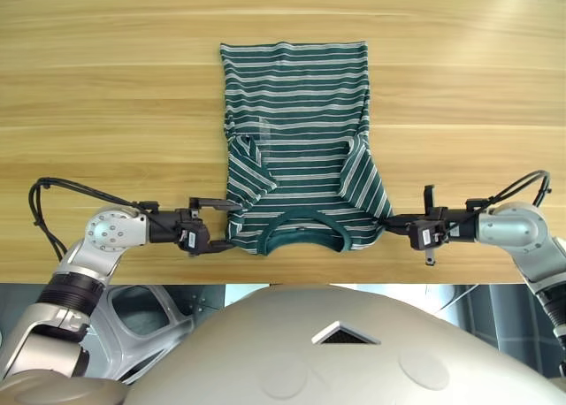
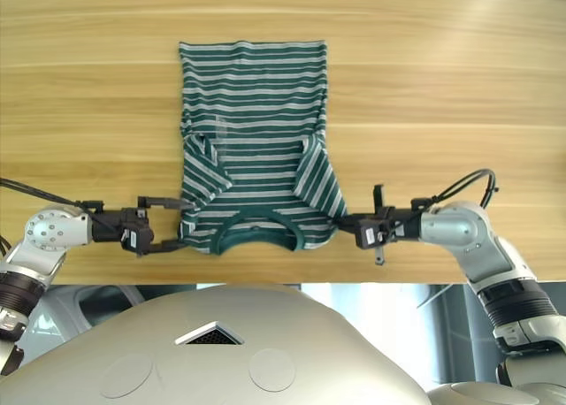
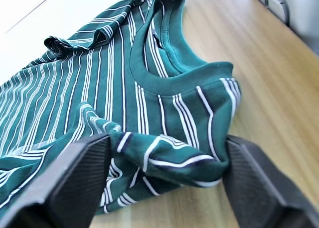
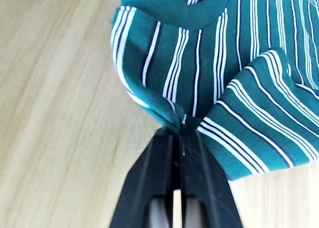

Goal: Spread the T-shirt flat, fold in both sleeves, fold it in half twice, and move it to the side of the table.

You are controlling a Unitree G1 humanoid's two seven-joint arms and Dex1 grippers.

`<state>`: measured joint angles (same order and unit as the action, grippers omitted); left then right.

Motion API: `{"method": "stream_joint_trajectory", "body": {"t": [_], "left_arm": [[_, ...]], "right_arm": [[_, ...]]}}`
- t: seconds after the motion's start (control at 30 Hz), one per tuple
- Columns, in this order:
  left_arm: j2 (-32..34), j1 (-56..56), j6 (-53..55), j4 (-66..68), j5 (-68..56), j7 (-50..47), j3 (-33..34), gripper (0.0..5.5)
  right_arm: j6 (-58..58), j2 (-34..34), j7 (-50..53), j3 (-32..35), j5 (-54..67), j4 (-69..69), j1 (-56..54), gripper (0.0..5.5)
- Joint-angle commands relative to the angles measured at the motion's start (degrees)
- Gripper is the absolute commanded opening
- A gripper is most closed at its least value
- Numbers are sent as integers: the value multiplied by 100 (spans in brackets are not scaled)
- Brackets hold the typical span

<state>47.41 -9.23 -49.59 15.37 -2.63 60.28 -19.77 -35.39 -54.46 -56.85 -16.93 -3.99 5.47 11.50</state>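
Green striped T-shirt (image 1: pixel 296 113) lies flat on wooden surface (image 1: pixel 106 95), roughly centred left to right. Collar (image 1: pixel 301 212) at near edge, hem at far end. Both sleeves folded in over the body: left sleeve (image 1: pixel 248 171) and right sleeve (image 1: pixel 358 179) lie angled on the chest, so the outline is a narrow rectangle, a bit wider at the near end. Not folded in half.

Left gripper (image 1: pixel 232 225) at near-left shoulder corner, low on the surface, arm coming in from the left. Jaws wide, straddling the corner. In the left wrist view a bunched fold of cloth sits between the two fingers (image 3: pixel 79 183), not pinched flat.

Right gripper (image 1: pixel 389 219) at near-right shoulder corner, arm coming in from the right. Jaws narrow, closed tight on a small pinch of shirt edge. In the right wrist view the cloth puckers up into the tips.

Near edge of shirt close to the surface's near edge.
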Motion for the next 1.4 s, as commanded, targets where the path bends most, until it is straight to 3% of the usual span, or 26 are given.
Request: {"method": "stream_joint_trajectory", "body": {"t": [0.03, 0.67, 1.03, 1.4], "left_arm": [[3, 94, -33, 199, 39, 4, -17, 303], [32, -36, 94, -165, -279, 103, -37, 16], [424, -401, 133, -708, -771, 299, 173, 16], [1232, -1418, -50, -1673, -2138, 733, 650, 16]], "right_arm": [[48, 35, 14, -26, -127, 59, -49, 0], [-12, -39, -111, -46, 133, -226, 44, 0], [-337, -539, -513, 362, 1075, -670, 574, 0], [-976, -1373, -1030, 1497, 2587, -1641, 1916, 0]]}}
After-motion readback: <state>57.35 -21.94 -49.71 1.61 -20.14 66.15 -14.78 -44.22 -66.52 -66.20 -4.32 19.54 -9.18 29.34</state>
